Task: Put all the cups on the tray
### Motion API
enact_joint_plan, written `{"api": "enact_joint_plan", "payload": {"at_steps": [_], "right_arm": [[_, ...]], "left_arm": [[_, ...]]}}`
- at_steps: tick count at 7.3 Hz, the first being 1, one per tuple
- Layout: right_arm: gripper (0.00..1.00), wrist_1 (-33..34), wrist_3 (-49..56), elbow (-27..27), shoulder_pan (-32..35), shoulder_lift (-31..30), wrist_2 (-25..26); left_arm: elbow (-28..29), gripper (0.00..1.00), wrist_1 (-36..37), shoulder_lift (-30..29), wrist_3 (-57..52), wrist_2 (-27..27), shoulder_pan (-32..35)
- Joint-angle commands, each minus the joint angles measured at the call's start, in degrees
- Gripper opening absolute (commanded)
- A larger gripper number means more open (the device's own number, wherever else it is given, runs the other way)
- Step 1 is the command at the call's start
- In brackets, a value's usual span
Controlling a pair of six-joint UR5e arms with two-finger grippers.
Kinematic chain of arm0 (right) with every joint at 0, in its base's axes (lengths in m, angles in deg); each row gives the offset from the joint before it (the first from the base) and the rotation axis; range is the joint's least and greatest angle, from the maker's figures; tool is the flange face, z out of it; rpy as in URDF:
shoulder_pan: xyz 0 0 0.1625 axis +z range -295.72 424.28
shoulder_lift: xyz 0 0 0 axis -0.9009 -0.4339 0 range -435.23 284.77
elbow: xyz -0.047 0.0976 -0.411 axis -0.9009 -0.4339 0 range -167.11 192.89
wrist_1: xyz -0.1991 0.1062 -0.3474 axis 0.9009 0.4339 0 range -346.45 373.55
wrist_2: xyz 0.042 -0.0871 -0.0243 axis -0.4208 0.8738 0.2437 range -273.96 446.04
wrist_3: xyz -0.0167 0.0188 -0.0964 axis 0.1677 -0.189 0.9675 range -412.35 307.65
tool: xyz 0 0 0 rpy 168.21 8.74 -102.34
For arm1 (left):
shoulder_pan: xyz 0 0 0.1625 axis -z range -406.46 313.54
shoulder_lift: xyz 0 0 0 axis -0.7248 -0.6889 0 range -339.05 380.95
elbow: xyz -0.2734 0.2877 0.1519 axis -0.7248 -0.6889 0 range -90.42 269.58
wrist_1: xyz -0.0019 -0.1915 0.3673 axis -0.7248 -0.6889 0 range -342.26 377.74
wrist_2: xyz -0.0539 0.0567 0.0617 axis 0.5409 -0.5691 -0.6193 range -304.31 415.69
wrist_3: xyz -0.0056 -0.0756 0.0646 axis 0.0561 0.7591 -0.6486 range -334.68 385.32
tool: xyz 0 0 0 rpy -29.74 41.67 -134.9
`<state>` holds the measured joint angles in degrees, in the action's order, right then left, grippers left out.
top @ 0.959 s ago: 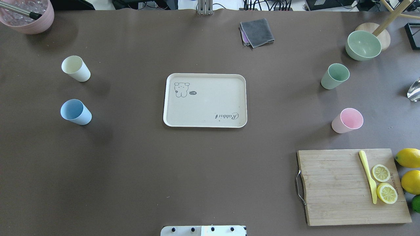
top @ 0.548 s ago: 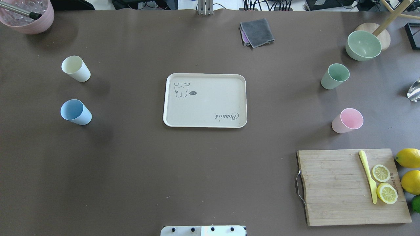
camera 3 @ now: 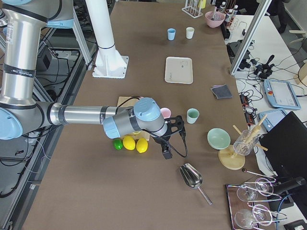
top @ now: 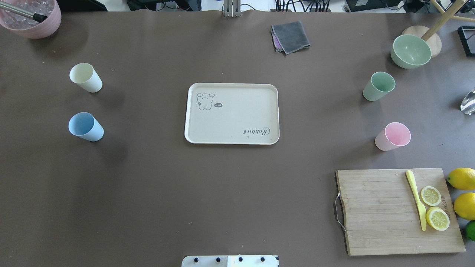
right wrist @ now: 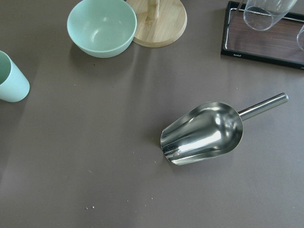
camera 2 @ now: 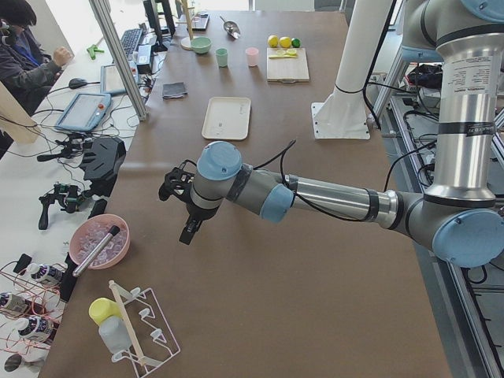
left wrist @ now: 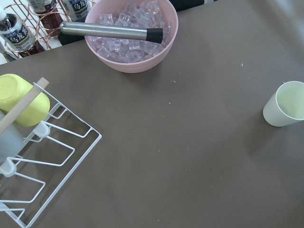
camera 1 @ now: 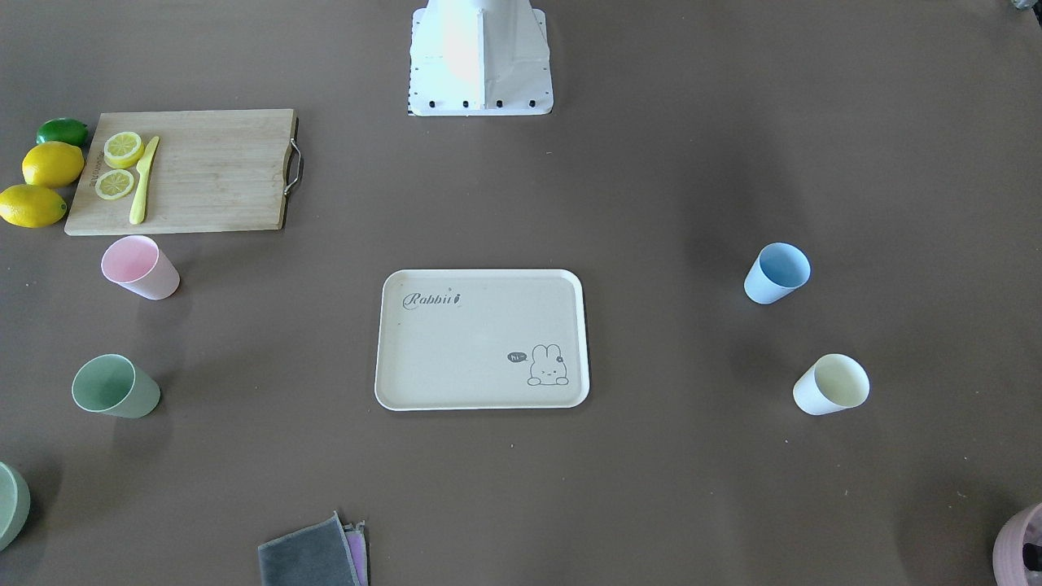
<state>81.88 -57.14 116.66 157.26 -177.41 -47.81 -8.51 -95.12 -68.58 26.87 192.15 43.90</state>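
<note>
The cream tray (top: 237,118) lies bare at the table's middle, also in the front-facing view (camera 1: 472,350). The cream-yellow cup (top: 85,77) and light blue cup (top: 85,126) stand upright far to its left. The sage green cup (top: 378,86) and pink cup (top: 392,136) stand upright far to its right. My left gripper (camera 2: 183,211) hangs over the table's left end, past the cream-yellow cup (left wrist: 285,103). My right gripper (camera 3: 169,139) hangs over the right end near the green cup (right wrist: 10,78). Both are open.
A wooden cutting board (top: 382,211) with lemon slices and a yellow knife lies front right, with lemons (top: 462,178) beside it. A green bowl (top: 410,51), grey cloth (top: 290,37), pink ice bowl (top: 31,16), metal scoop (right wrist: 204,133) and wire rack (left wrist: 47,156) stand around the edges.
</note>
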Motion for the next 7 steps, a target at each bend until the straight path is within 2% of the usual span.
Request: {"api": "enact_joint_plan", "payload": {"at_steps": [1, 2, 5, 7], "right_arm": [[1.00, -0.66, -14.30, -0.41, -4.87, 4.60, 0.16], [1.00, -0.57, -19.16, -0.49, -9.17, 6.10, 1.82], [1.00, -0.48, -33.23, -0.41, -20.34, 11.38, 6.65], [1.00, -0.65, -34.50, -0.41, -22.31, 11.65, 8.17]], "left_arm": [[5.77, 0.98, -1.31, -6.58, 3.77, 0.65, -5.52], [8.50, 0.98, -1.57, -9.32, 8.24, 0.30, -9.46], [16.06, 0.98, -1.93, -18.55, 17.66, -0.74, -15.54], [20.11, 0.97, -4.54, -23.30, 24.60, -5.56, -22.22]]}}
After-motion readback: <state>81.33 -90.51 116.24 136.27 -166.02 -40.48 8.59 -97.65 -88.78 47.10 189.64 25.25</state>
